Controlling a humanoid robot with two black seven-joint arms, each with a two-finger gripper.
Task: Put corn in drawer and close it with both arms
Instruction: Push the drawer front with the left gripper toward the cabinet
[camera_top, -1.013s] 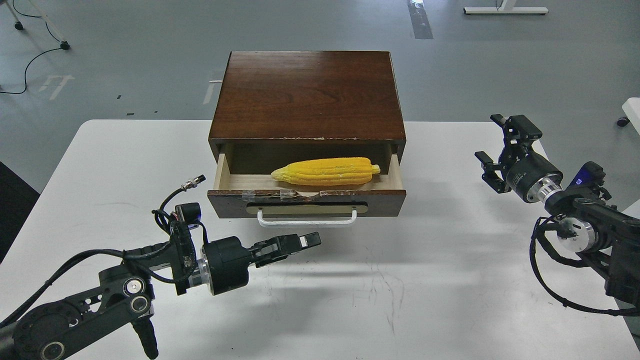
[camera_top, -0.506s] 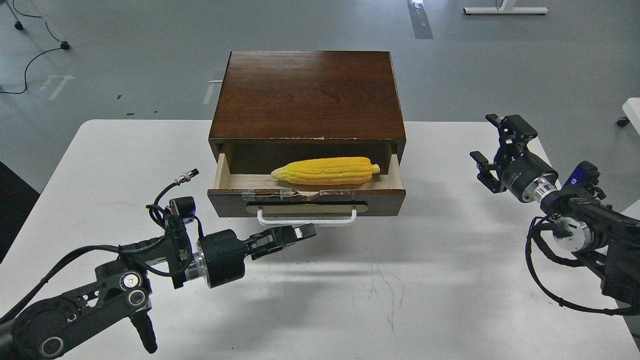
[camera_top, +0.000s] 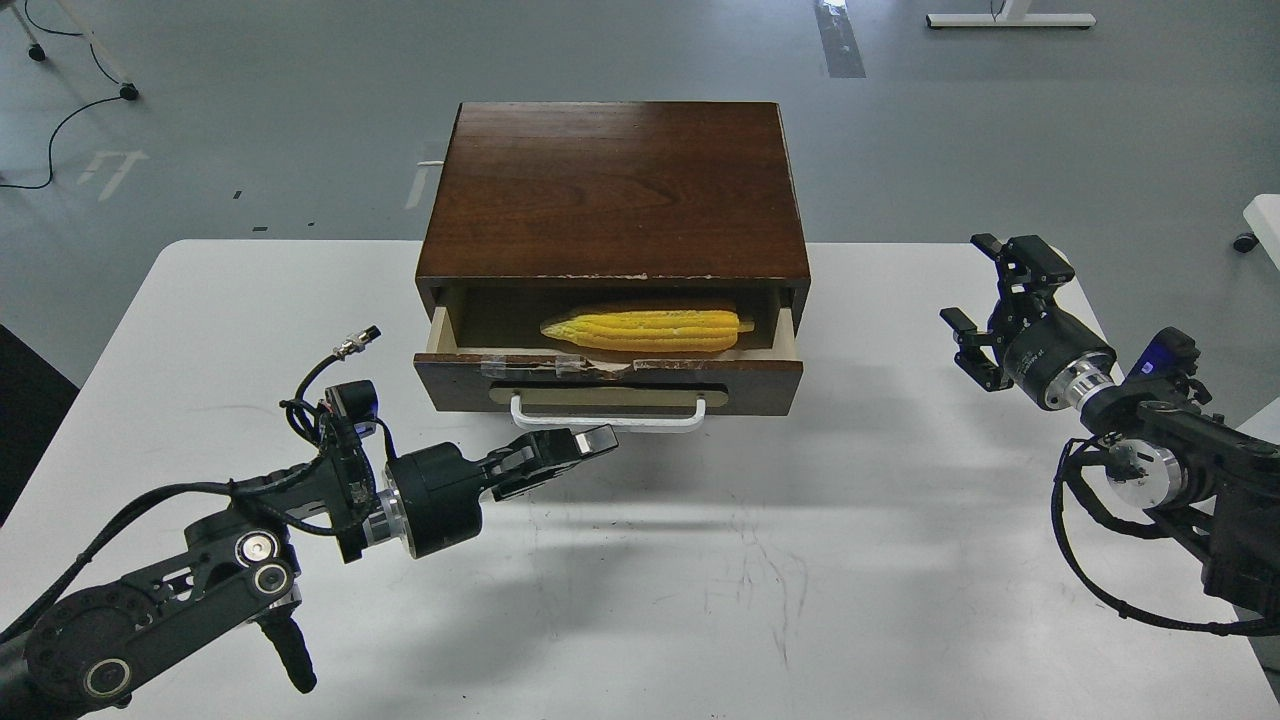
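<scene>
White tabletop (camera_top: 850, 560) up front, with the left gripper (camera_top: 575, 447) pinched closed, its tip right at the white bar handle (camera_top: 603, 415) of the dark brown wooden drawer (camera_top: 610, 375). Right gripper (camera_top: 985, 305) hangs open, well off to the side. Yellow corn cob (camera_top: 645, 329) lies inside the part-open drawer.

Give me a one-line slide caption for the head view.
Left gripper at the handle of the part-open drawer holding the corn; right gripper open, aside.
</scene>
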